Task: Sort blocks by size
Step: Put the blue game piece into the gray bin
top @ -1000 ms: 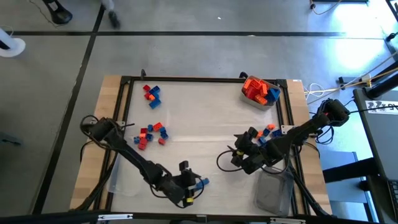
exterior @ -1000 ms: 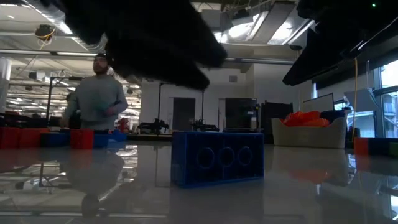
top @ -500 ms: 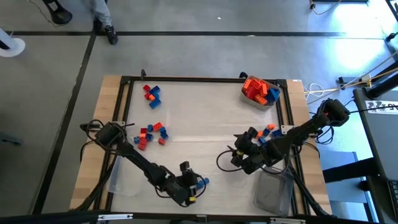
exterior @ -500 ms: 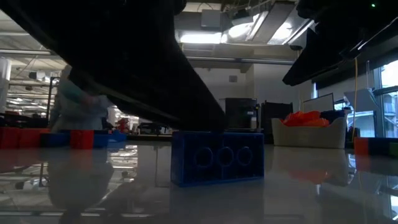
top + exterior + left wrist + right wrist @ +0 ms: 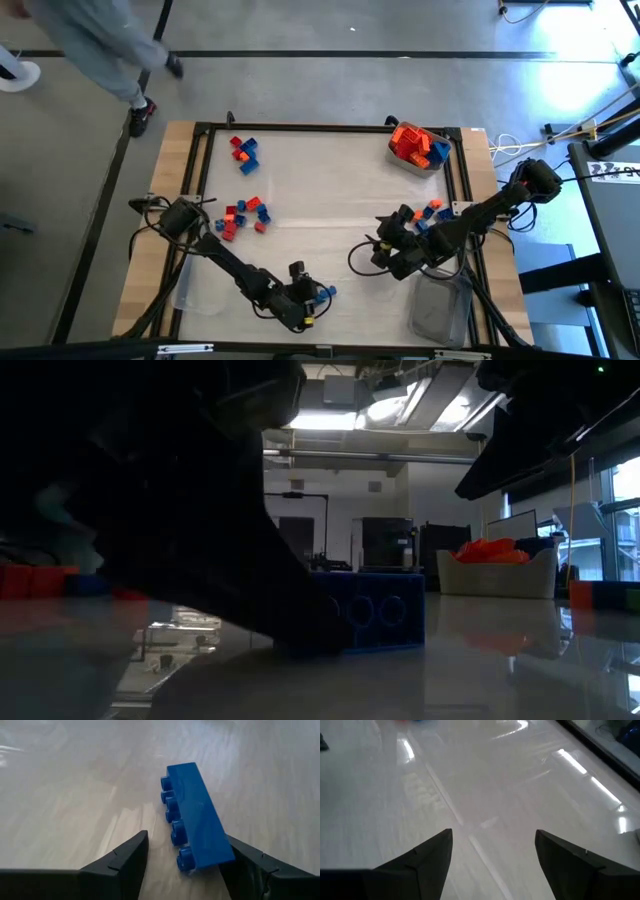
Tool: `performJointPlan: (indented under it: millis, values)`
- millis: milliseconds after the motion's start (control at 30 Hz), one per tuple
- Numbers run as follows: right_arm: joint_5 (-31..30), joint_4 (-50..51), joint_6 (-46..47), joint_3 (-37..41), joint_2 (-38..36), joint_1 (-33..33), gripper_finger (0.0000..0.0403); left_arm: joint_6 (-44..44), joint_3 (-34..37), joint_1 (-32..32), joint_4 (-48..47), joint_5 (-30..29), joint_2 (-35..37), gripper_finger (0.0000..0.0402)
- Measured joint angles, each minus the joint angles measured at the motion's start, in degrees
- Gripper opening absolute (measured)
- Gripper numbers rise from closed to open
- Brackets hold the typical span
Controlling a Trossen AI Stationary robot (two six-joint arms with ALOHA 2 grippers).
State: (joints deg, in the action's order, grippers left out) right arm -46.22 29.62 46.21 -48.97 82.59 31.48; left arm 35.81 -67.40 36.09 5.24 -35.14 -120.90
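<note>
A long blue block (image 5: 196,815) lies on its side on the pale table, near the front edge (image 5: 326,293), with its studs pointing sideways. My left gripper (image 5: 187,841) is low over the block's near end, open, one finger on each side. In the low view it is a dark mass (image 5: 240,580) in front of the block (image 5: 385,610). My right gripper (image 5: 381,250) hangs open over bare table right of centre (image 5: 493,834). More blocks lie in two loose groups at the far left (image 5: 243,152) and the left (image 5: 243,214). My left gripper straddles the blue block's near end (image 5: 210,857), slanting down from the table's left. One finger (image 5: 245,862) stands right against the block's flat side. I cannot tell whether it touches.
A tub heaped with orange blocks (image 5: 418,146) stands at the far right, and a few blocks (image 5: 430,210) lie by the right rail. A clear tub (image 5: 440,306) stands at the near right and another (image 5: 195,290) at the near left. A person (image 5: 100,50) walks beyond the far left corner.
My left gripper has come down onto the blue block, still open; in the low view it now covers the block's left part. The block has kept its place. The person beyond the table has walked toward the left.
</note>
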Motion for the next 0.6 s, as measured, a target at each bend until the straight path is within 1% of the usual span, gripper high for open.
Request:
performJointPlan:
  millis: [67, 133, 267, 333, 467, 533, 600]
  values:
    - [1.0, 0.1, 0.0, 0.0, 0.1, 0.0, 0.0280, -0.3, 0.0, -0.2, -0.1, 0.2, 0.0, 0.0201]
    - [2.3, 0.0, 0.1, 0.0, 0.1, -0.1, 0.0280, -1.5, 0.0, -0.4, -0.1, 0.2, 0.0, 0.0179]
    - [2.7, -1.8, -0.1, 0.0, 0.1, -0.1, 0.0280, -3.6, 0.0, -0.7, 0.1, 0.3, 0.0, 0.0109]
    - [2.4, -3.7, -2.4, 0.0, 0.1, 0.0, 0.0280, -5.0, 0.0, -0.8, 0.1, 0.2, 0.0, 0.0075]
    - [2.8, -10.0, -10.7, 0.0, 0.6, 1.7, 0.0280, -8.7, 0.1, -0.5, -0.3, 0.2, 1.4, 0.0073]
    - [4.1, -15.8, -15.7, 0.0, 1.1, 3.2, 0.0280, -10.6, 0.1, 0.1, -0.4, -0.3, 3.2, 0.0073]
    - [6.1, -21.5, -20.8, 0.0, 2.0, 4.9, 0.0280, -12.5, 0.1, 0.8, -0.3, -2.0, 5.4, 0.0073]
